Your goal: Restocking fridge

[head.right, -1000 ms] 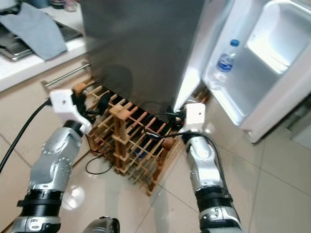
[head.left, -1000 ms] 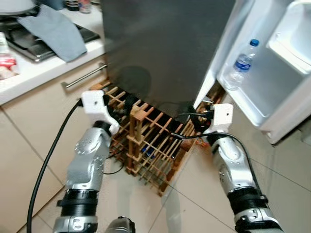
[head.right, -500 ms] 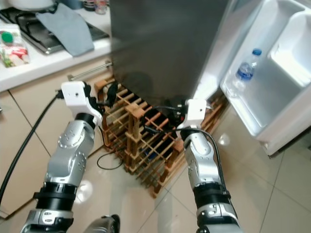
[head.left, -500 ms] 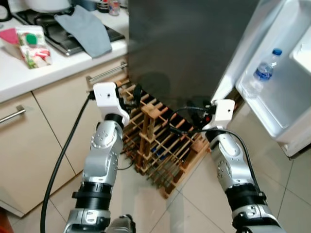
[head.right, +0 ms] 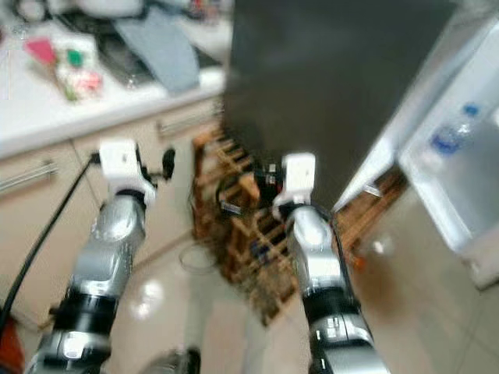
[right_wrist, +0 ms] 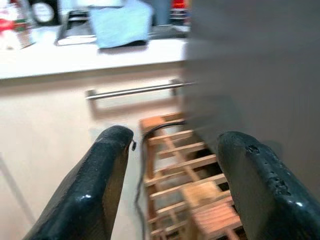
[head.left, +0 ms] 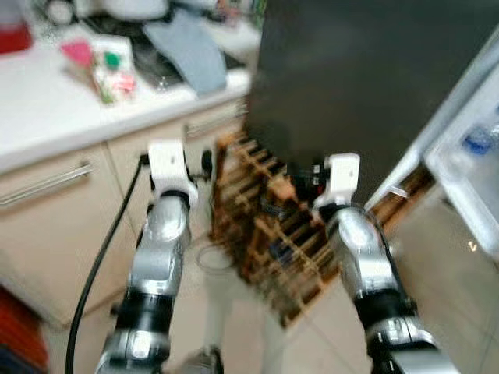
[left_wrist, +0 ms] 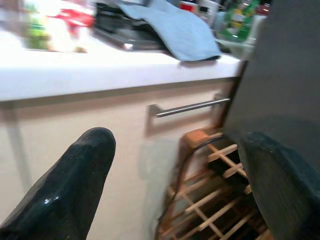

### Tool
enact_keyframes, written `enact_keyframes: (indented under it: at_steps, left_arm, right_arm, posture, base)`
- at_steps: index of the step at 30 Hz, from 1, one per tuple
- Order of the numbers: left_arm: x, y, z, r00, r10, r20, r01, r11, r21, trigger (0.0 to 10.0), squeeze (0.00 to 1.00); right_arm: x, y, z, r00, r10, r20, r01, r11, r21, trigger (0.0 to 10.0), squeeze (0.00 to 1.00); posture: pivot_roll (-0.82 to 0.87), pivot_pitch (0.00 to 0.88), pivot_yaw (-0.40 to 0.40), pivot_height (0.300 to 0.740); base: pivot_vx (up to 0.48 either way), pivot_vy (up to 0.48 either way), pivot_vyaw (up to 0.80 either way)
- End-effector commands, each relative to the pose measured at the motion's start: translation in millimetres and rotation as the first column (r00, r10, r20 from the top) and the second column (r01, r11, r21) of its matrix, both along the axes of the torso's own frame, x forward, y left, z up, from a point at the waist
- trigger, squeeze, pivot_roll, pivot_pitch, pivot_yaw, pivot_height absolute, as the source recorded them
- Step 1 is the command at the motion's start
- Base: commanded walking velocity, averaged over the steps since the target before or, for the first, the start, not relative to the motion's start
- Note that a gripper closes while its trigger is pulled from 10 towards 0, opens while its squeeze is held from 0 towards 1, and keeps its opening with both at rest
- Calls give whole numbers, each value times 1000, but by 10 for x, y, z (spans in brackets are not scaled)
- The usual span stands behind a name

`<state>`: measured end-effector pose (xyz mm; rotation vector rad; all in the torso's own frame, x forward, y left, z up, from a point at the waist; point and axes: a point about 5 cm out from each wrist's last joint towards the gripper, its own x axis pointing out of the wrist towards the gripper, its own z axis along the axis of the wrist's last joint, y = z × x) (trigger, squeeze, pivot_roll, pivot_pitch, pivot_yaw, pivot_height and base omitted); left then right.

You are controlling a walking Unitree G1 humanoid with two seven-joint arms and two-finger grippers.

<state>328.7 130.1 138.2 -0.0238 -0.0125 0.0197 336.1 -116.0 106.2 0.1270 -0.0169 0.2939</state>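
Fridge (head.left: pixel 366 86) side: dark grey, door interior white. Wine rack (head.left: pixel 281 234): warm brown wood. Table (head.left: pixel 47 125) top: white; cabinet fronts (head.left: pixel 47 226) beige. Cloth (head.left: pixel 187 54): grey-blue. Floor (head.left: pixel 460 312): beige tiles. Bottle (head.right: pixel 446 139): clear, blue label and cap. Pincer fingers (left_wrist: pixel 75 190): glossy black.

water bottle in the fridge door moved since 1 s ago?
No. The water bottle still sits in the fridge door shelf; the whole picture shifted right, so the camera moved.

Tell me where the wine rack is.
The wooden wine rack stands on the floor ahead of the robot, between its two arms, wedged between the cabinet on the left and the dark fridge.
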Motion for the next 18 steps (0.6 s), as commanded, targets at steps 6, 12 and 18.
enact_keyframes:
  at_steps: [6,12,18]
  left_arm:
    - [50,-132,76,998,-38,45,37,999,26,10000,0]
    - [41,-220,106,995,-57,79,49,994,97,10000,0]
    - [88,-153,114,997,-23,72,14,993,115,10000,0]
  right_arm:
    - [2,-53,29,1000,13,27,-12,1000,-16,10000,0]
    - [19,-53,55,999,17,33,-16,1000,-23,10000,0]
    - [-7,-16,28,999,42,26,-41,999,-30,10000,0]
  posture:
    - [62,0,-123,740]
    - [46,0,-133,740]
    - [39,0,-132,740]
  base:
    - [0,-211,524]
    - [0,-439,503]
    - [127,-414,485]
